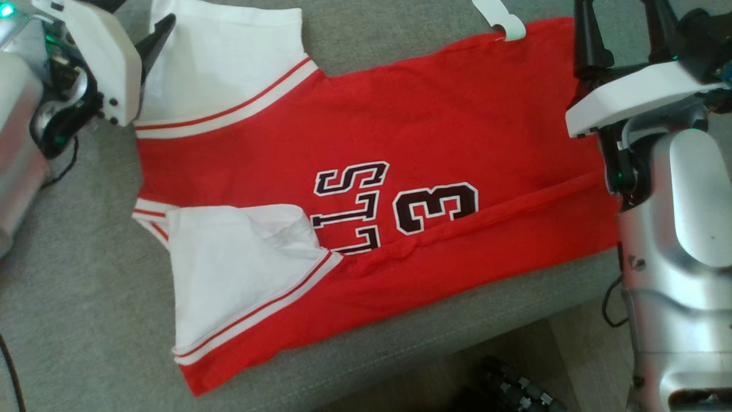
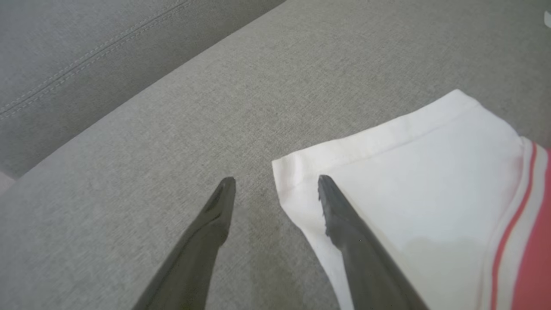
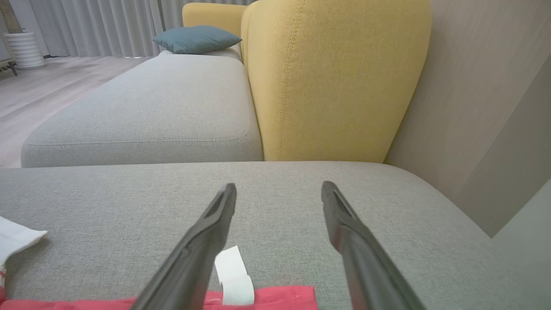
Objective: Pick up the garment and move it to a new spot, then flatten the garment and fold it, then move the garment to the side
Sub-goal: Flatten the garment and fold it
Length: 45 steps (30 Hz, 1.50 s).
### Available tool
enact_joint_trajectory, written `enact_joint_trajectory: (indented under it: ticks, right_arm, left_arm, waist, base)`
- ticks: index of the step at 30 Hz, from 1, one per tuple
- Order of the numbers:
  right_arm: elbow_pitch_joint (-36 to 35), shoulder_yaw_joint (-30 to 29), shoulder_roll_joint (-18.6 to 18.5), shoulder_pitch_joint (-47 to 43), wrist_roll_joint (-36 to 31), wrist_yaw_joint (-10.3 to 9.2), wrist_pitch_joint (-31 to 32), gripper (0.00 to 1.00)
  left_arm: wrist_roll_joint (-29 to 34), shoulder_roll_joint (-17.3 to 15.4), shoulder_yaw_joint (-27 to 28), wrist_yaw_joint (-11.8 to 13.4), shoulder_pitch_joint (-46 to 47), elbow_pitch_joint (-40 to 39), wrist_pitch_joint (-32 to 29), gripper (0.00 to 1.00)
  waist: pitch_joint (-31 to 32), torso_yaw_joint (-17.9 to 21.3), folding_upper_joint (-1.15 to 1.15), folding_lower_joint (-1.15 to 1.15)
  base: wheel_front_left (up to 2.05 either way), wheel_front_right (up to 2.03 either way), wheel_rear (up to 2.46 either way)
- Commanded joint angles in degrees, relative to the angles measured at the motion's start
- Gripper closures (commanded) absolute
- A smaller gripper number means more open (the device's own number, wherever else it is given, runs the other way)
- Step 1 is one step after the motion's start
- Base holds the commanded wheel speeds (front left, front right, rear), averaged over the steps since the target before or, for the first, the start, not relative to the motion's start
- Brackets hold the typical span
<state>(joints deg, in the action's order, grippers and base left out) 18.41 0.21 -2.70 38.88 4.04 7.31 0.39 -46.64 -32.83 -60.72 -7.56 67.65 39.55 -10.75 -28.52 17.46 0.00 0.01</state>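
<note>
Cloth nearest the robot belongs to the garment [image 1: 412, 126], a red jersey with white sleeves. It is spread flat on the grey sofa cushion [image 1: 86, 297], its long axis running left to right across the head view, with shoulders toward the robot's left and hem toward its right. The near sleeve [image 1: 229, 269] is folded in over part of the lettering. Farther off, the far sleeve [image 1: 229, 57] lies out flat.

The left end effector [image 2: 275, 185] hangs over that sleeve's outer corner, wide apart and empty, one finger above white cloth and the other above bare cushion. The right end effector [image 3: 279, 189] is also wide and empty, its tips over bare cushion just past the hem, beside the white tag [image 3: 234, 275]. Each arm therefore has one far end of the jersey close by.

The left wrist view makes the straddle of the corner plain, where the head view half hides it behind the wrist housing. The right wrist view looks beyond to a yellow backrest [image 3: 335, 77] and a blue pillow [image 3: 196, 38].
</note>
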Motion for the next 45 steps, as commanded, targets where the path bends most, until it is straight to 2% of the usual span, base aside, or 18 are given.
enact_joint_trajectory:
  ticks: [1, 12, 13, 14, 15, 16, 20, 30, 36, 45]
  right_arm:
    - [-1.74, 1.14, -0.18, 1.55, 0.29, 0.18, -0.51, 0.00]
    - [-1.61, 1.32, -0.18, 2.19, 0.60, 0.18, -0.57, 0.00]
    - [-1.48, 1.12, -0.18, 2.28, 0.46, 0.18, -0.54, 0.00]
    - [-1.30, 0.86, -0.18, 2.39, 0.29, 0.18, -0.49, 0.00]
    - [-1.30, 0.86, -0.18, 2.39, 0.29, 0.18, -0.49, 0.00]
    - [-1.06, 0.52, -0.18, 2.48, 0.05, 0.18, -0.45, 0.00]
    - [0.40, -0.85, -0.18, 2.66, -1.31, 0.18, -0.05, 0.00]
    - [5.25, -4.00, -0.45, 3.38, -3.45, 0.18, 1.98, 0.00]
    - [10.64, -4.53, -3.88, 3.24, -3.31, 0.18, 5.63, 0.00]
    - [19.48, -5.05, -8.27, 3.82, -4.24, 0.18, 9.91, 0.00]
  left_arm:
    - [-0.51, -2.54, 1.35, 0.08, 3.84, -0.52, 0.68, 0.00]
    - [-6.90, -2.81, -6.94, 0.08, 7.03, 1.79, -1.20, 0.00]
    - [-8.14, -2.74, -7.49, 0.08, 7.00, 1.42, -1.77, 0.15]
    - [-9.19, -2.70, -8.02, 0.08, 7.00, 0.79, -2.05, 0.94]
    - [-9.19, -2.70, -8.02, 0.08, 7.00, 0.79, -2.05, 0.94]
    - [-10.13, -2.70, -8.53, 0.08, 7.00, 0.09, -2.14, 1.00]
    - [-12.75, -2.78, -9.80, 0.08, 6.95, -1.40, -0.57, 1.00]
    - [-14.65, -0.43, -9.73, 0.08, 5.87, -1.16, 12.53, 1.00]
    - [-14.86, 1.38, -9.83, 0.08, 4.00, -2.49, 19.02, 1.00]
    - [-13.74, 1.21, -10.74, 0.08, 1.57, -5.63, 20.89, 1.00]
  waist:
    - [-0.42, 0.45, 0.00, -0.01]
    - [-1.68, 1.74, 0.00, -0.01]
    - [-1.63, 1.66, 0.00, -0.01]
    - [-1.54, 1.53, 0.00, -0.01]
    - [-1.54, 1.53, 0.00, -0.01]
    - [-1.40, 1.31, 0.00, -0.01]
    - [-0.28, 0.02, 0.00, -0.01]
    - [4.74, -5.35, 0.00, -0.01]
    - [7.76, -8.96, 0.00, -0.01]
    - [9.14, -11.27, 0.00, -0.01]
  base:
    - [0.00, 0.00, 0.00]
    - [0.00, 0.00, 0.00]
    - [0.00, 0.00, 0.00]
    - [0.00, 0.00, 0.00]
    - [0.00, 0.00, 0.00]
    - [0.00, 0.00, 0.00]
    - [0.00, 0.00, 0.00]
    - [0.00, 0.00, 0.00]
    - [0.00, 0.00, 0.00]
    - [0.00, 0.00, 0.00]
